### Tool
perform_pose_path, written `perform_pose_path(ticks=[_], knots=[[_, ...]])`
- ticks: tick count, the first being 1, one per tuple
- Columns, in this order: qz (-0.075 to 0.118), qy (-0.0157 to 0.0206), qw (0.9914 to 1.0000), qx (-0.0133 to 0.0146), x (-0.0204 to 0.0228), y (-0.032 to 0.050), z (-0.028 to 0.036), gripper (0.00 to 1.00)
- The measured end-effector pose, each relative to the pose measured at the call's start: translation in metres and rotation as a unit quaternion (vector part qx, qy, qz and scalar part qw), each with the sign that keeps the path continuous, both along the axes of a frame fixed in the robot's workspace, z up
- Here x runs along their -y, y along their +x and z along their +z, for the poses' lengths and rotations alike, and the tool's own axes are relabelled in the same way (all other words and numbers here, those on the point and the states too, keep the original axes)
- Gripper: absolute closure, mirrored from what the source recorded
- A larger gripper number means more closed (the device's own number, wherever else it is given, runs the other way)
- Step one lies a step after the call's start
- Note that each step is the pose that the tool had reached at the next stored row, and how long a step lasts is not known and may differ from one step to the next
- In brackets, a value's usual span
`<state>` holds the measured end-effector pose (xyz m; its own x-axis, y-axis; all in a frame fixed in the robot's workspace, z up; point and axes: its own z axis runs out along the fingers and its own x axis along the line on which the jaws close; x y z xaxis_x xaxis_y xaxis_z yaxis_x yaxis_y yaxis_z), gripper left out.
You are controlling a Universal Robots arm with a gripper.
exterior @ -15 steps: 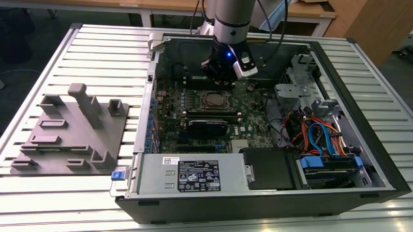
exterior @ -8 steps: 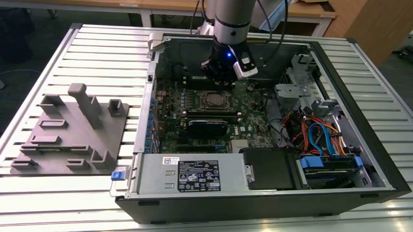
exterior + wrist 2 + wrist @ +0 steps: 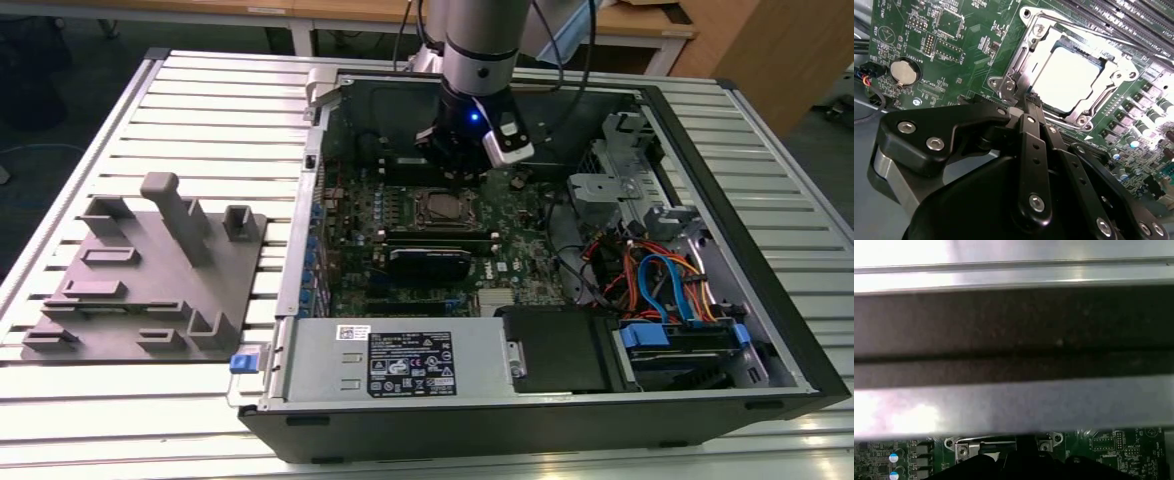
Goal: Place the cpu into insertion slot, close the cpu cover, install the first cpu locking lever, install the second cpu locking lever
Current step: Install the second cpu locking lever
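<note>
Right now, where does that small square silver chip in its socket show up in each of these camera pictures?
Exterior view: the small square silver-grey cpu sits mid-board, just below the arm's black gripper.
Second wrist view: cpu bright, beyond the gripper.
First wrist view: cannot tell.
Shared landmark: the silver metal cpu cover framing it.

A grey cylindrical arm (image 3: 478, 40) ends in a black wrist lit by a small blue light, with a white block on one side. The hand (image 3: 1026, 107) is matte black, its linked bars fastened with silver screws, apparently over a metal collar.
</note>
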<state>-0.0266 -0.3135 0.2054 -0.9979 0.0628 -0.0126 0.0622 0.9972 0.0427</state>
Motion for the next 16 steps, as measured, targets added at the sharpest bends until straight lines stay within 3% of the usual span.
perform_pose_path(ticks=[5,9,12,16], knots=[[0.0,-0.0001,1.0,0.0,0.0005,0.0,0.0016,0.9],[0.0,-0.0001,1.0,0.0,0.0004,0.0,0.0104,0.9],[0.0,0.0001,1.0,0.0001,0.0006,0.0,0.0113,0.9],[0.0,-0.0001,1.0,0.0,0.006,0.0,0.0114,0.9]])
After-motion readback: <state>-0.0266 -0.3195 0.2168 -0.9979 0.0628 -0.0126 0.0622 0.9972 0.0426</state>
